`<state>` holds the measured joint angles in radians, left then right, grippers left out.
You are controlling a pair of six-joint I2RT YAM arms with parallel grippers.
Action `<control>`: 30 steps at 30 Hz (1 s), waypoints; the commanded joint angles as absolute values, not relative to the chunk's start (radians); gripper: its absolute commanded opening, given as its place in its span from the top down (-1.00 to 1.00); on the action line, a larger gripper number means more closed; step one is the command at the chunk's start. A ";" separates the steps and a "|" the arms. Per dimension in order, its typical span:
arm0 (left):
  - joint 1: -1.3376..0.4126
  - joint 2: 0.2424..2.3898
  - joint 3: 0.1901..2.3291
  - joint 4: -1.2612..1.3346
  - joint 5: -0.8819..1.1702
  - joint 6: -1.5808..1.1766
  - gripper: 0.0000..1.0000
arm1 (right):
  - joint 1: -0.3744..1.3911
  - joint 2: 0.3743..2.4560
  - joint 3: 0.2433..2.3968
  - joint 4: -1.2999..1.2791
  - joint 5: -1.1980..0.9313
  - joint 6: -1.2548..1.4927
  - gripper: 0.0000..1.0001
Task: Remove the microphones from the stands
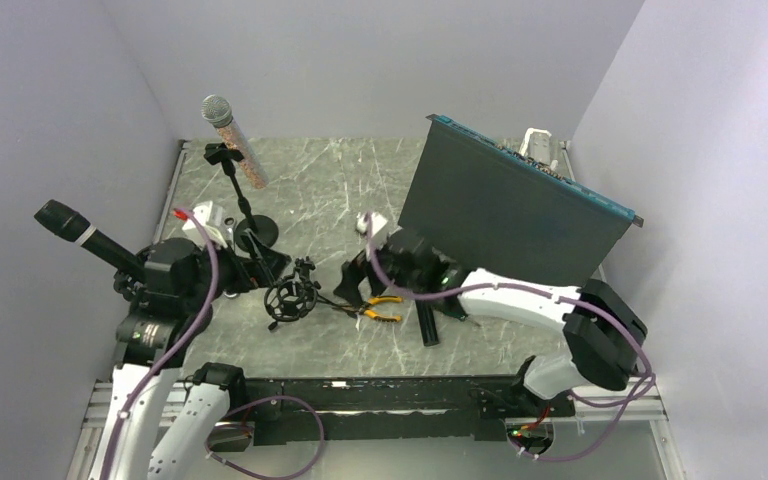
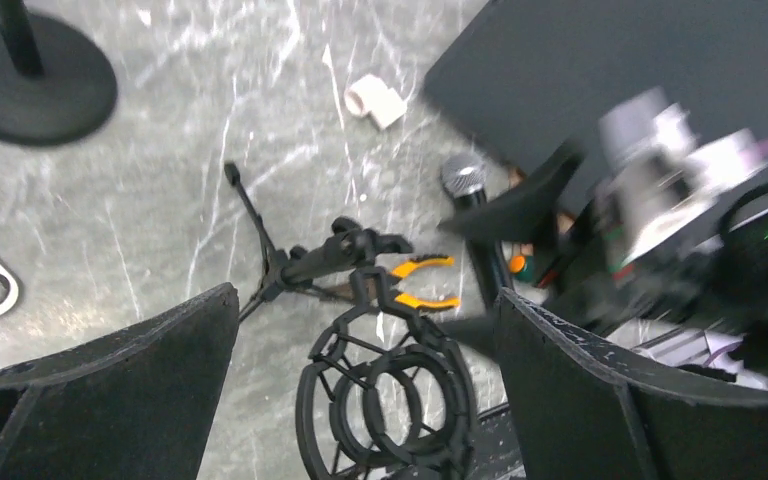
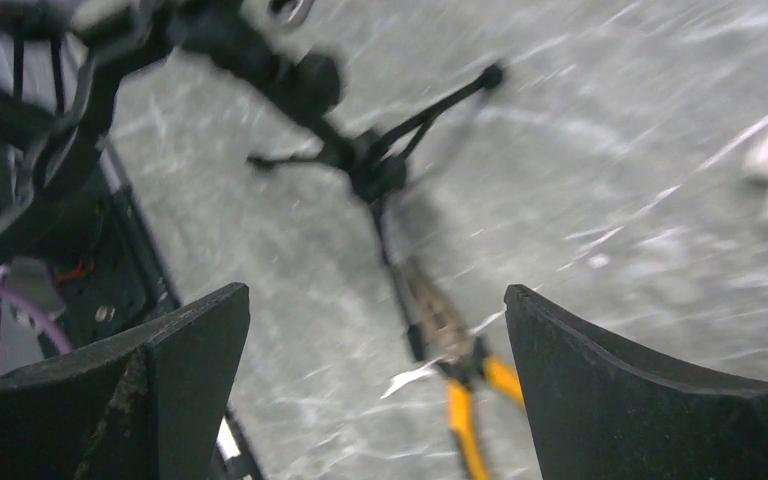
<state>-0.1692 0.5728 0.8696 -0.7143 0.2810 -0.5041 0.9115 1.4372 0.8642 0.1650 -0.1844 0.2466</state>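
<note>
The stand is a black ring-shaped shock mount (image 1: 293, 298) on a small tripod (image 2: 260, 250), and its ring (image 2: 390, 400) holds nothing. A black microphone (image 1: 427, 325) with a grey mesh head (image 2: 463, 180) lies on the marble table, partly under the right arm, with no gripper on it. My left gripper (image 1: 270, 272) is open, its fingers (image 2: 140, 370) held up to the left of the ring without touching it. My right gripper (image 1: 360, 285) is open and empty above the yellow-handled pliers (image 3: 460, 380). The right wrist view is blurred; it shows the tripod (image 3: 380, 165) and the mount (image 3: 40, 150) at the left.
A pink glitter microphone (image 1: 245, 160) stands on a round-based stand (image 2: 35, 75) at the back left. Another black microphone (image 1: 72, 228) sticks out beyond the left arm. A dark flat panel (image 1: 510, 205) leans at the back right. A small white piece (image 2: 375, 100) lies mid-table.
</note>
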 commanded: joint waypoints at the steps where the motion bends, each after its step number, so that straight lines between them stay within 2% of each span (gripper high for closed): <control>1: -0.170 0.564 1.017 -0.793 0.239 -0.455 -0.99 | 1.048 1.495 0.845 0.203 0.121 0.334 -0.98; 3: -0.170 0.557 1.060 -0.819 0.247 -0.451 -0.99 | 1.096 1.537 0.843 0.245 0.231 0.314 -0.90; 7: -0.170 0.526 1.080 -0.844 0.260 -0.445 -0.99 | 1.122 1.628 0.856 0.297 0.303 0.260 -0.59; 13: -0.170 0.492 1.035 -0.844 0.277 -0.459 -0.99 | 1.125 1.747 0.923 0.327 0.174 0.191 -0.31; 20: -0.170 0.494 1.054 -0.842 0.287 -0.456 -0.99 | 1.133 1.833 0.946 0.386 0.124 0.247 -0.29; 23: -0.170 0.492 1.068 -0.849 0.279 -0.451 -0.99 | 1.136 1.883 0.976 0.411 0.119 0.269 -0.01; 30: -0.170 0.484 1.075 -0.859 0.266 -0.446 -0.99 | 1.147 1.983 1.114 0.365 0.111 0.317 0.49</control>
